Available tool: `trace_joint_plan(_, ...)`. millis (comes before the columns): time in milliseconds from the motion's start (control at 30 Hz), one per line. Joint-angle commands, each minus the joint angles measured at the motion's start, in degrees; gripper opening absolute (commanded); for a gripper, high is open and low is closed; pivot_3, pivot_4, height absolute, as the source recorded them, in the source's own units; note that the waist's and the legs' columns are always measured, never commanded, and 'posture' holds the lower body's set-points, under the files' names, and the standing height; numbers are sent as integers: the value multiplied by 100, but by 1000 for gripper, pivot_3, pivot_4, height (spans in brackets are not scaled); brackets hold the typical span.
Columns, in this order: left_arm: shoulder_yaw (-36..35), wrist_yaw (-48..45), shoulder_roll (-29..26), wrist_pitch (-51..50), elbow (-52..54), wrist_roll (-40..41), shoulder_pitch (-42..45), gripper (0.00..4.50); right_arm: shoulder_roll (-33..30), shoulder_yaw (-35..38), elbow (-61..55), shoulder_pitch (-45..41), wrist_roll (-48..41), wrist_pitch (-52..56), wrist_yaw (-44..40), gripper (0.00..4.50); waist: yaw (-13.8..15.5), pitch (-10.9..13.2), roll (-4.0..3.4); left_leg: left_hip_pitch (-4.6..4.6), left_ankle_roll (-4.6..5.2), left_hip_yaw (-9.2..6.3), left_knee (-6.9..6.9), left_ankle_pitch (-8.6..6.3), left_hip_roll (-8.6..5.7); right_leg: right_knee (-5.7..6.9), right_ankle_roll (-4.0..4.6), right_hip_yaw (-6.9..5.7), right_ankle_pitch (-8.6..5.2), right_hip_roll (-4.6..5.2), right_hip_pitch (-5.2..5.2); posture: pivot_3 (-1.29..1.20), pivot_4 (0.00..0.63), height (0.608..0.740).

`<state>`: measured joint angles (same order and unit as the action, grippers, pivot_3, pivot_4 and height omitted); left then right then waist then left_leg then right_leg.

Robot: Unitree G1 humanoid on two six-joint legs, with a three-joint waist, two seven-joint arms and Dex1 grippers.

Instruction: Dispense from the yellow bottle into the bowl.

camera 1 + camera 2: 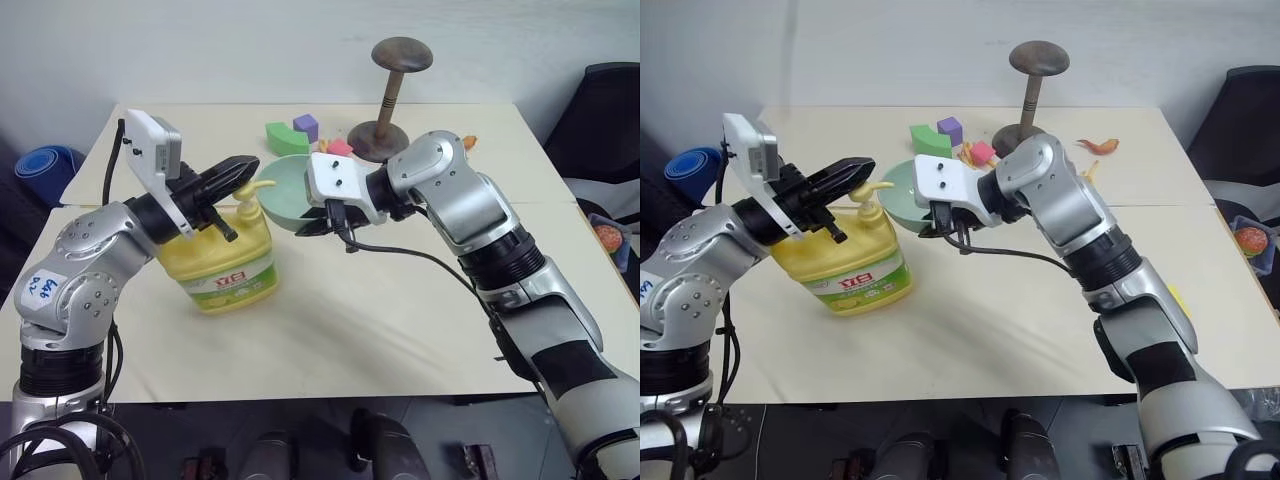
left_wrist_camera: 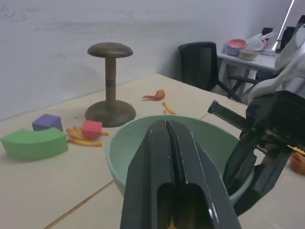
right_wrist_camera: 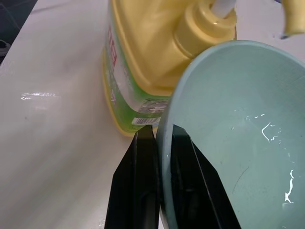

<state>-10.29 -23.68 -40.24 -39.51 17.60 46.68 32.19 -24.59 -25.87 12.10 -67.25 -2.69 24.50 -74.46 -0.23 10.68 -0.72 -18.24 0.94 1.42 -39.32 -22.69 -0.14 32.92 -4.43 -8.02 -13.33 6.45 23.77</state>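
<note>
left hand closed, apparently raised; right hand clamped, wrist bent leftward.

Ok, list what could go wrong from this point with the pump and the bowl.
1. The right gripper pinches only the rim of the small pale mint-green bowl, held tilted off the table; it could slip or swing.
2. The shut left gripper sits over the pump nozzle of the squat yellow plastic bottle; an off-centre press might tip it.
3. The nozzle tip could miss the bowl.

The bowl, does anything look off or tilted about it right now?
Yes. The bowl is off the table, tipped steeply toward the yellow bottle, its rim pinched by the right gripper. Nothing looks spilled or damaged.
</note>
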Motion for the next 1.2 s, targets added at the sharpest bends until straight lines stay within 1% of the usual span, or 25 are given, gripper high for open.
trace_joint_plan(33,119,53,-108,-517,48,-91,-72,39,40,86,-291,-79,-9,37,19,0,-2,0,0,1,0,0,0,0,0,1,0,1,0,0,0,0,150,740)
trace_joint_plan(167,197,71,-195,-931,49,-140,-110,39,75,92,-409,-33,-20,117,46,0,-7,0,0,8,-5,2,0,2,1,6,0,7,0,0,-1,0,150,740)
trace_joint_plan(300,363,-116,-344,-1354,120,-72,-253,39,92,100,-525,13,-40,187,37,0,-9,-1,-1,11,-7,2,0,3,1,8,0,11,0,1,-2,0,150,740)
trace_joint_plan(433,581,-262,-475,-1323,-6,-391,-537,39,118,115,-572,32,-53,224,55,0,-18,-12,-15,23,-9,5,5,1,1,8,1,16,-1,1,-8,0,150,740)
trace_joint_plan(533,526,-226,-352,-1248,-186,-508,-646,39,154,128,-582,36,-58,239,79,0,-22,-26,-36,38,-10,11,10,1,2,9,2,22,-1,1,-15,0,150,740)
trace_joint_plan(667,579,-256,-266,-1089,-342,-728,-835,39,184,137,-638,75,-95,262,71,0,-24,-34,-43,79,-16,26,22,-3,5,15,5,38,-5,4,-35,0,150,740)
trace_joint_plan(800,222,-92,166,-836,-214,-549,-751,39,140,203,-812,200,-185,327,59,0,-19,-59,-62,98,-23,43,31,-7,8,28,11,47,-12,9,-36,0,150,740)
trace_joint_plan(833,104,-176,241,-660,-163,-520,-709,39,79,246,-897,270,-236,327,12,0,-17,-59,-61,99,-23,46,31,-7,9,31,11,49,-12,11,-35,0,150,740)
trace_joint_plan(933,-422,-681,514,369,12,-428,-538,39,-279,448,-1107,669,-336,217,-80,0,-1,-55,-52,91,-24,50,27,-7,13,39,14,49,-14,9,-23,0,150,740)
trace_joint_plan(1000,-774,-1169,577,1047,152,-322,-521,39,-636,587,-1148,1097,-303,-81,-61,0,20,-37,-22,73,-24,50,24,-7,13,37,14,46,-14,9,-10,0,150,740)
trace_joint_plan(1067,-1017,-1736,482,1494,254,-240,-671,39,-975,746,-1142,1614,-343,-402,-85,0,19,-25,3,52,-24,48,20,-7,13,33,14,41,-14,9,4,0,150,740)
trace_joint_plan(1100,-1067,-1914,441,1571,273,-193,-743,39,-1054,791,-1131,1764,-369,-511,-92,0,15,-26,6,32,-23,44,17,-7,13,25,14,36,-13,9,13,0,150,740)
trace_joint_plan(1133,-1139,-2249,336,1584,358,-74,-972,39,-1178,841,-1025,2074,-362,-843,-103,0,11,-26,6,16,-23,45,16,-7,13,18,13,34,-12,9,23,0,150,740)
trace_joint_plan(1200,-1156,-2724,121,1539,477,30,-1397,39,-1264,906,-781,2475,-309,-1324,-23,0,-18,-26,7,6,-21,49,18,-7,13,6,10,32,-11,7,29,0,150,740)
